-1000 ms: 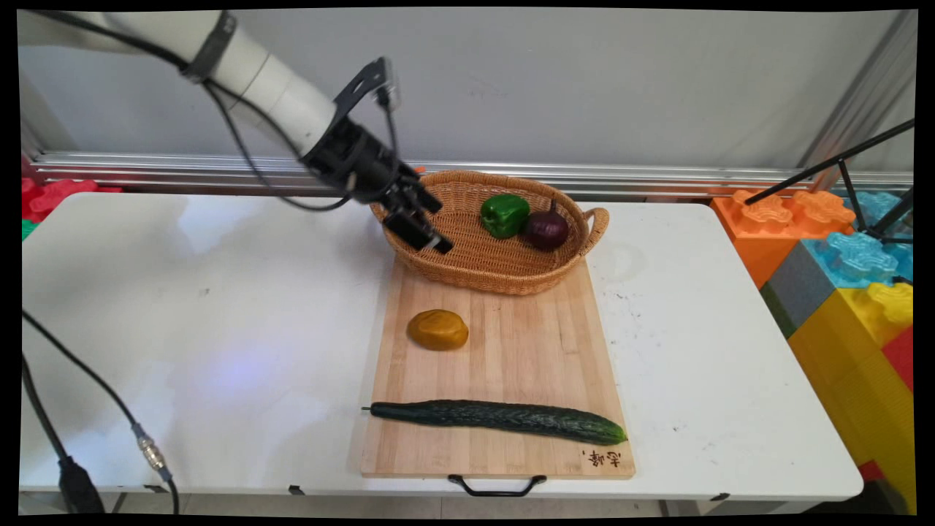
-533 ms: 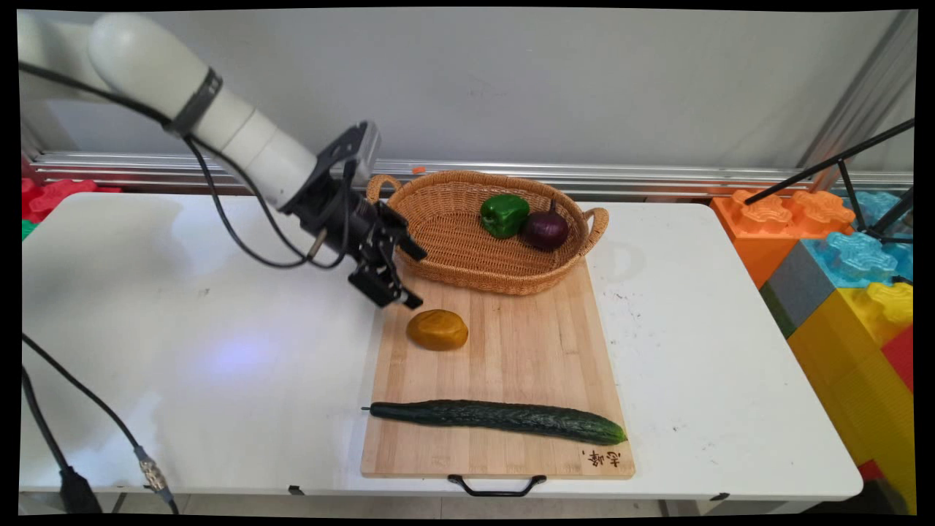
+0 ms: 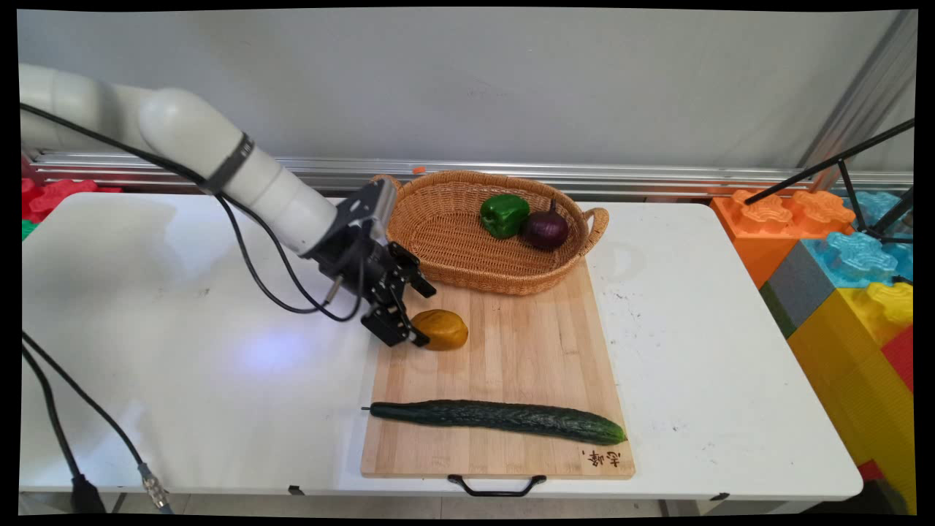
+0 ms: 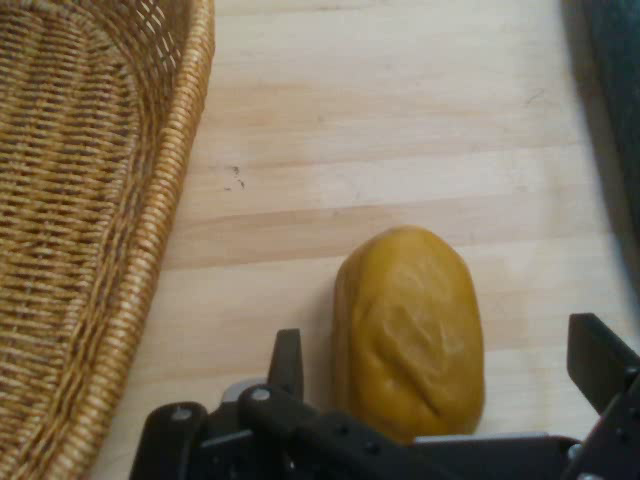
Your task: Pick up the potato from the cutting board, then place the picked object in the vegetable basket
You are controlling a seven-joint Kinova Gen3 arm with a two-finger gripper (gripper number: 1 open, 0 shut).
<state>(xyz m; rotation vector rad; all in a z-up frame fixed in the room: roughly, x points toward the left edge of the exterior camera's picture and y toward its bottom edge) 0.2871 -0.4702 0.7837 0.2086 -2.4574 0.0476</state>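
A yellow-brown potato lies on the wooden cutting board, toward its left side. My gripper is low at the potato's left end and open. In the hand view the potato lies between the two fingers, with a gap on each side of it. Just behind it a wicker basket rests on the board's far end; in the hand view the basket fills the left side. A long cucumber lies across the board's near end.
Inside the basket are a green pepper and a purple onion. Big coloured blocks and a black stand leg are off the table's right end. Black cables hang at the near left.
The gripper came down from over the basket's left rim, toward the near side, to the potato's level. The potato, cucumber and basket did not move.
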